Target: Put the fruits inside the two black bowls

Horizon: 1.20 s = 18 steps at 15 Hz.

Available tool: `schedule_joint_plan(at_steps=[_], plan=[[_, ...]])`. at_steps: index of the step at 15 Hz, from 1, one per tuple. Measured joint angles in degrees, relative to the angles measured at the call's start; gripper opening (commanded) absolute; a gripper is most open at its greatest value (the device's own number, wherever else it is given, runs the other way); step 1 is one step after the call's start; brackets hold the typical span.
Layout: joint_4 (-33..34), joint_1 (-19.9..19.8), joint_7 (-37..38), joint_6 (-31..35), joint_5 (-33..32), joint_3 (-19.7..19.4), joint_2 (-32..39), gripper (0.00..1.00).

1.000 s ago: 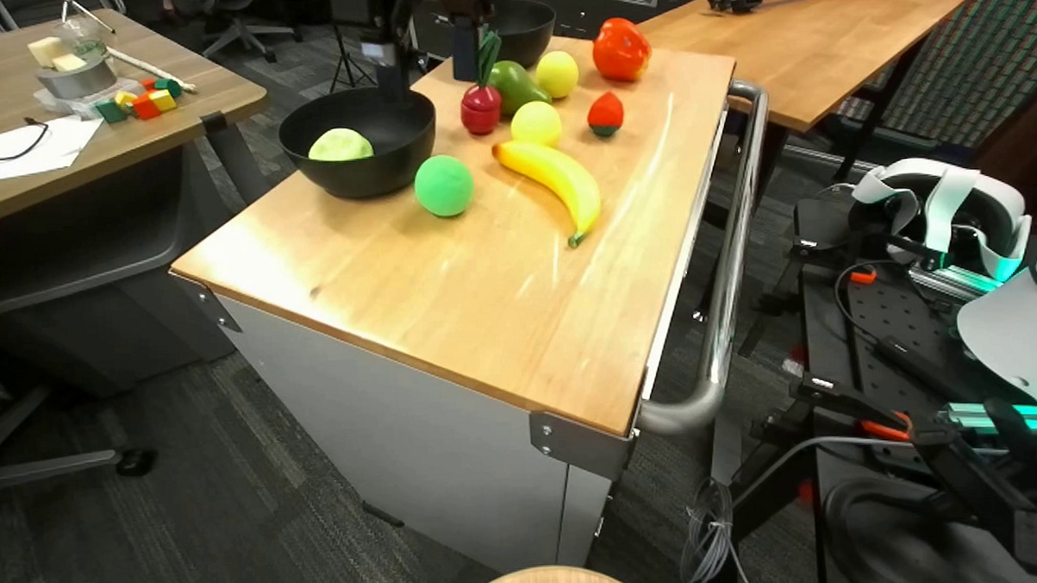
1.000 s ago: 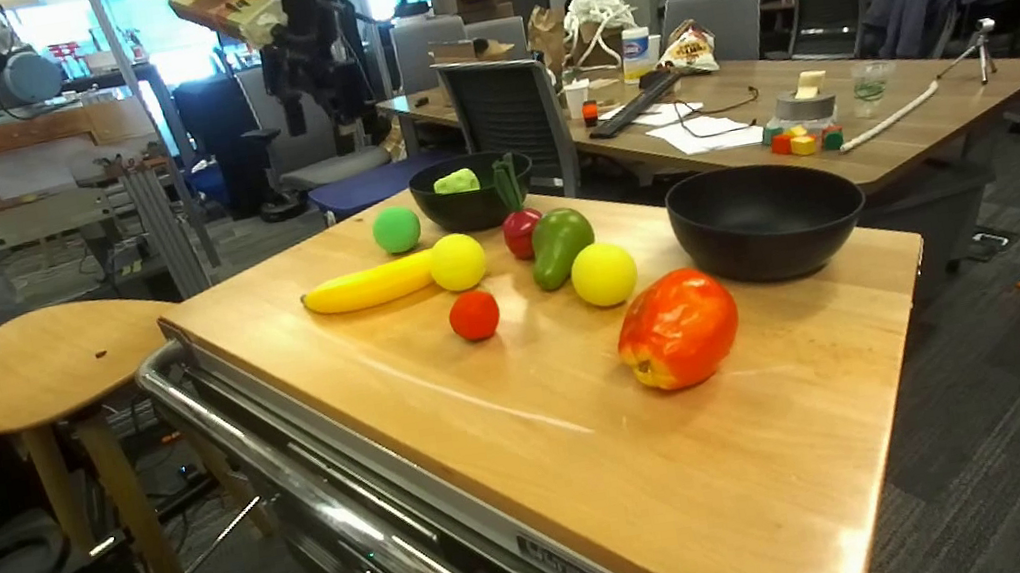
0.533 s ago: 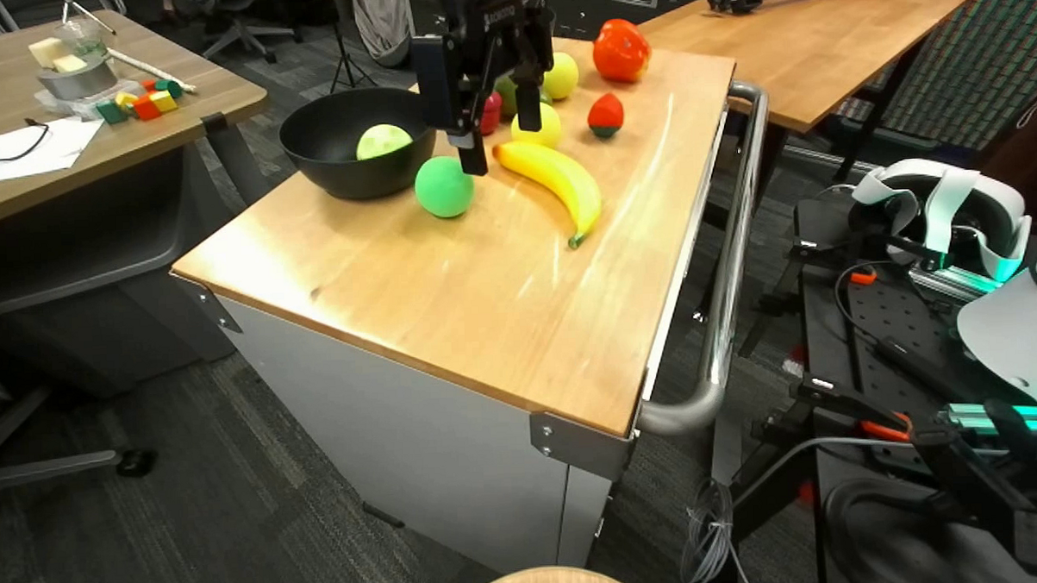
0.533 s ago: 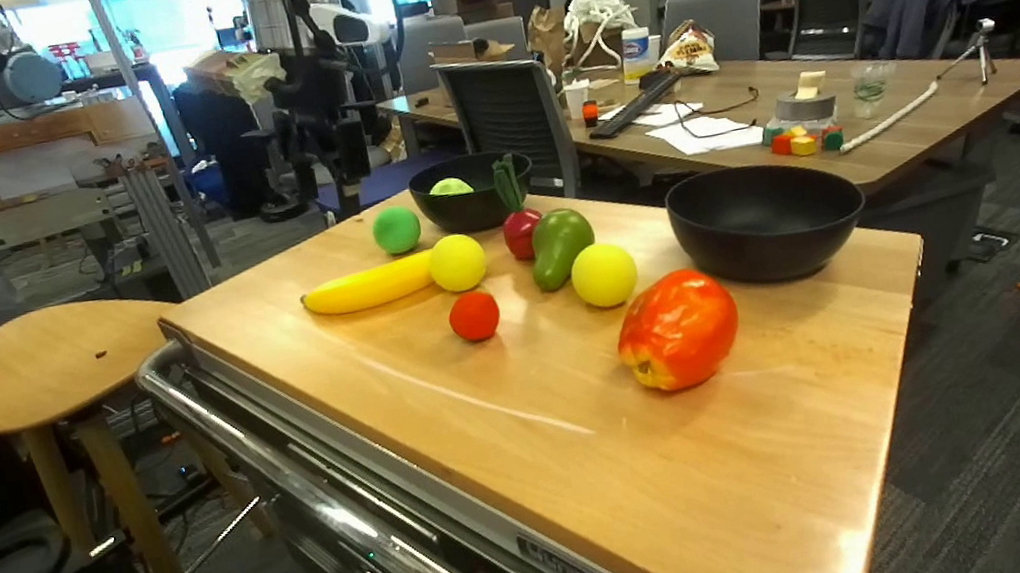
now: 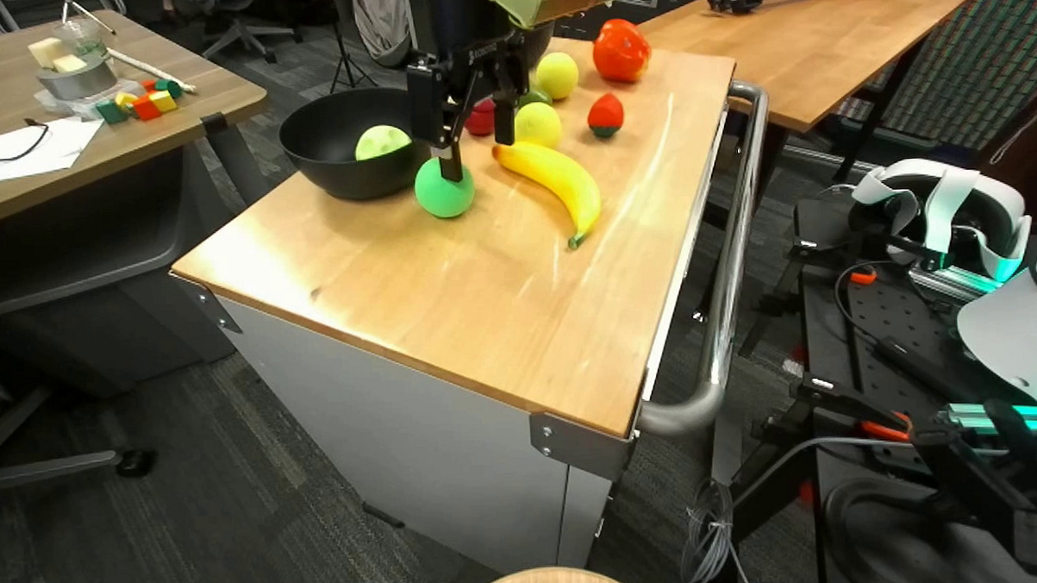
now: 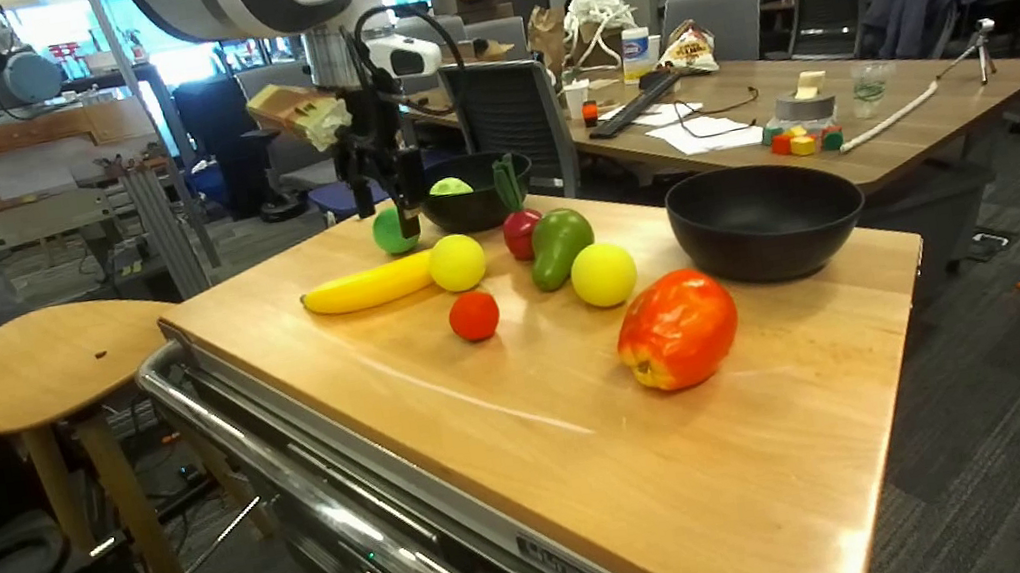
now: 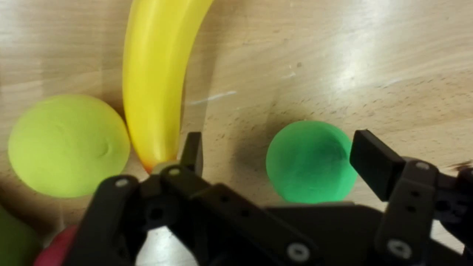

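Observation:
My gripper (image 7: 277,153) stands open above the bright green ball (image 7: 310,162), which sits on the tabletop between the spread fingertips, closer to the right one in the wrist view. A pale green ball (image 5: 381,142) lies inside the nearer black bowl (image 5: 333,170). The farther black bowl (image 6: 769,227) holds nothing visible. Loose on the table are the banana (image 7: 159,81), two yellow balls (image 6: 458,262), a small red fruit (image 6: 474,316), an avocado (image 6: 562,243), a dark red radish-like piece (image 6: 522,233) with green leaves, and a large red-orange fruit (image 6: 678,330).
The wooden cart top (image 5: 450,302) has a metal handle rail (image 5: 733,258) along one side. The banana tip lies close to the left finger (image 7: 194,147) in the wrist view. Another table (image 6: 911,125) with papers and blocks stands beyond the bowls.
The gripper has come away from the nearer bowl and down over the bright green ball, staying open. The pale green ball has rolled across inside that bowl.

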Motion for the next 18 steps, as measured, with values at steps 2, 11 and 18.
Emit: schedule_joint_plan(at_steps=[2,11,18], plan=[[0.1,-0.2,-2.1,2.6,0.5,0.0,1.5,1.00],[0.3,0.1,-9.5,8.9,0.6,1.9,4.8,0.94],[0.4,-0.2,-12.5,11.4,0.6,2.1,6.4,0.29]])
